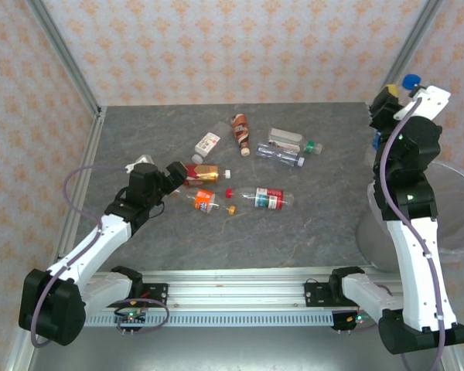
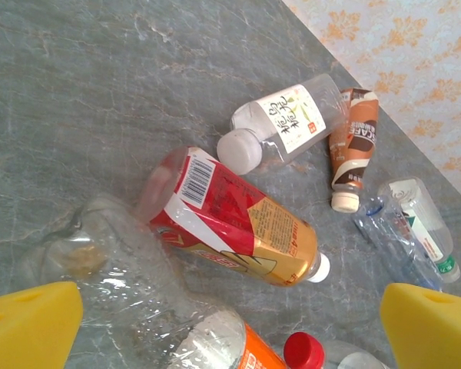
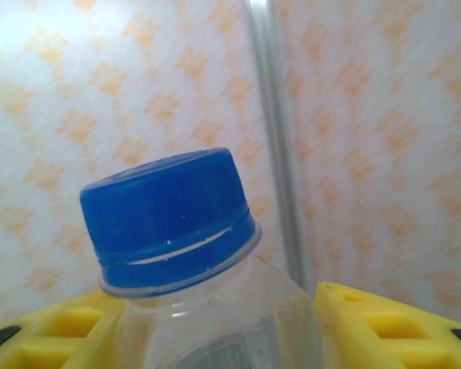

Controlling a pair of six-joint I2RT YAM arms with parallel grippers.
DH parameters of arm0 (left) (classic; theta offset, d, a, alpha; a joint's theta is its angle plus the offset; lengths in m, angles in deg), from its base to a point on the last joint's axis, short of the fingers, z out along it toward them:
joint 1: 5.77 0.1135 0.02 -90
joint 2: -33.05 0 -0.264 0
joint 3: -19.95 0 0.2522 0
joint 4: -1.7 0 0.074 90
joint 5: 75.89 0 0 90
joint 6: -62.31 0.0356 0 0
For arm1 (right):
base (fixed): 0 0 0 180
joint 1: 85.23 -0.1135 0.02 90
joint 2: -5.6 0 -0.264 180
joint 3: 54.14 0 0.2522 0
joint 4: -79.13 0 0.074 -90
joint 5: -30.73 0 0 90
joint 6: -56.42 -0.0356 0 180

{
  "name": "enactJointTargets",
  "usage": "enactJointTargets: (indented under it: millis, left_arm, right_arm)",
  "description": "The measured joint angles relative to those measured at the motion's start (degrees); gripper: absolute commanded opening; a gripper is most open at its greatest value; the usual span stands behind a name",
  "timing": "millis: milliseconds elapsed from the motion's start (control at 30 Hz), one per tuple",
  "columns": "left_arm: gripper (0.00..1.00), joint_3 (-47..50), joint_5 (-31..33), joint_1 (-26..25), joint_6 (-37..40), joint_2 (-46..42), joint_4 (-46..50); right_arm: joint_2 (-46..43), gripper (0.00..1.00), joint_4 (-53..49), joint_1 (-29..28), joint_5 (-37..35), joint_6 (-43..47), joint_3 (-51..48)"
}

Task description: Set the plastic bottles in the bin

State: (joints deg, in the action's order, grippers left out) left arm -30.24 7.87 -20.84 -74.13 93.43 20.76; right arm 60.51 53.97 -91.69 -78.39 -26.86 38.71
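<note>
Though clear-walled, ribbed-capped bottle (image 3: 203, 307)

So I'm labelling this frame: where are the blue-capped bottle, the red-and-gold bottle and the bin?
blue-capped bottle (image 3: 169, 219), right wrist view, cap.
red-and-gold bottle (image 2: 238, 227), left wrist view, label.
bin (image 1: 371, 236), top view, wall.

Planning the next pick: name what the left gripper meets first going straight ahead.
Probably the red-and-gold bottle, lying dead ahead of the left gripper; the orange-labelled bottle nearby might come first, depth being unclear.
</note>
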Motion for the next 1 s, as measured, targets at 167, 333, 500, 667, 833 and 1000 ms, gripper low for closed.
enactJointTargets:
  millis: [167, 333, 500, 667, 833, 1000]
  left_arm:
    - [1.00, -3.85, -0.94, -2.10, 3.08, 1.53, 0.07]
    - [1.00, -7.52, -1.55, -2.58, 5.27, 3.67, -0.24]
    - [1.00, -8.35, -2.62, -2.58, 6.10, 6.32, -0.22]
    - [1.00, -8.70, -2.80, -2.58, 6.51, 6.54, -0.17]
    - [1.00, -8.87, -2.80, -2.58, 6.71, 6.54, 0.04]
    - [1.00, -8.87, -2.80, -2.58, 6.56, 6.54, 0.02]
  right_arm:
    - [-0.96, 0.43, 3.98, 1.77, -10.01, 6.43, -1.73]
    - [-1.77, 0.44, 3.13, 5.97, -16.15, 6.67, -4.22]
    - [-3.30, 0.45, 2.21, 9.33, -19.21, 4.35, -10.36]
    - [-3.15, 0.47, 1.99, 12.98, -20.72, 2.78, -15.93]
    - [-3.13, 0.50, 1.75, 16.76, -20.39, -0.70, -20.57]
    - [-2.78, 0.51, 1.16, 18.29, -19.21, -4.70, -24.37]
